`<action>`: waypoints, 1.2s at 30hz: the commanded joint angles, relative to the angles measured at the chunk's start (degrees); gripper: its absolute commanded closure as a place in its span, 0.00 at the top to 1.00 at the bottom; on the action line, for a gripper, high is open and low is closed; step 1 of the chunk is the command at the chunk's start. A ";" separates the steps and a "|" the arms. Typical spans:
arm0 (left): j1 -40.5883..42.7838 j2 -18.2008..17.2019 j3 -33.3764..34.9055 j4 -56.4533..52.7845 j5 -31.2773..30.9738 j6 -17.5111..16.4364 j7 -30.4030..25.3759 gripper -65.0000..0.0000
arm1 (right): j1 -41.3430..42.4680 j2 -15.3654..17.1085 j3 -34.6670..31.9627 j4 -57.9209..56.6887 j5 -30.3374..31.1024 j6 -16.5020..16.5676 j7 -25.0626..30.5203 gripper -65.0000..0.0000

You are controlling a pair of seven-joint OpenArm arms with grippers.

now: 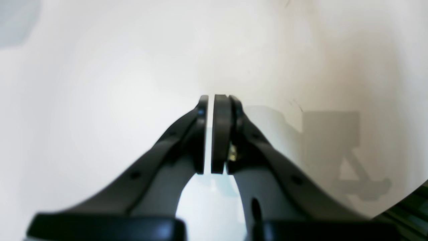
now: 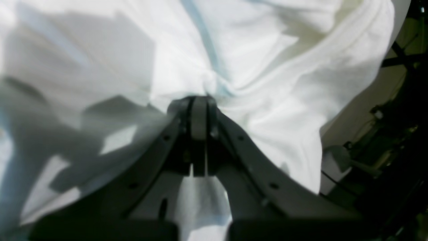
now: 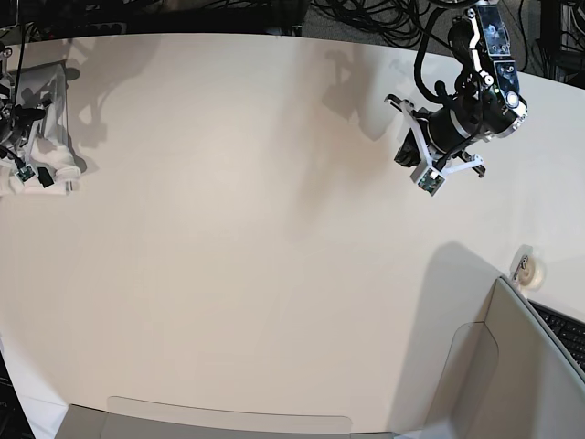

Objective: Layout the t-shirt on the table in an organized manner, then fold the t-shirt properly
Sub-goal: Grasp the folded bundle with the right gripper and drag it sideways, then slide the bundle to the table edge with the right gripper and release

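Black fingers (image 2: 199, 117) of the right gripper (image 2: 199, 100) fill the lower centre of the right wrist view, pressed together and pinching a bunched fold of the t-shirt (image 2: 254, 87). White cloth is spread across the upper and middle parts of that frame, creased toward the pinch point, with a pale blue streak running down from the top centre to the fingertips. No lettering or print can be read on the cloth; the view is too blurred and only faint blue is made out. Dark framework is seen at the right edge of that frame.

In the left wrist view, the fingers (image 1: 220, 134) of the left gripper (image 1: 210, 100) are seen nearly pressed together, a thin slit of light being left between the pads, and nothing is held. Bare white surface (image 1: 100, 100) lies behind them, with the gripper's grey shadow cast at the right.

In the base view, the left gripper (image 3: 422, 169) is held above the surface (image 3: 274, 256) in the upper right of the frame. The right gripper (image 3: 32, 174) is found at the far left edge, in the upper left, where white material is bunched beside it; the t-shirt cannot be clearly told there. A grey panel (image 3: 512, 366) with a keyboard (image 3: 562, 329) occupies the lower right corner, and a small round pale object (image 3: 527, 270) sits just above it. Cables (image 3: 366, 14) run along the top edge.
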 commanded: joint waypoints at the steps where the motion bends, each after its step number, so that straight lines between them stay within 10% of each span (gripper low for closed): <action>1: -0.33 -0.39 -0.15 1.02 -0.67 0.07 -0.82 0.04 | 0.12 1.31 2.20 0.94 -0.51 0.47 -0.89 0.00; 11: -0.24 -0.39 -0.15 1.02 -0.67 0.07 -0.82 0.04 | 3.81 -0.62 14.33 4.01 -0.25 0.47 -1.07 0.00; 18: -0.24 -0.39 -0.15 1.02 -0.67 0.07 -0.82 0.04 | 6.01 -11.52 18.03 18.34 -0.16 0.47 -1.25 0.00; 25: -0.24 -0.83 -0.50 2.07 -0.67 0.07 -0.82 0.04 | 6.89 -28.93 17.85 34.34 0.10 0.47 -7.31 0.00; 36: 5.38 -2.23 -0.77 4.98 -0.67 0.07 -0.82 0.04 | -3.48 -32.10 17.85 34.25 10.04 0.03 -7.58 0.00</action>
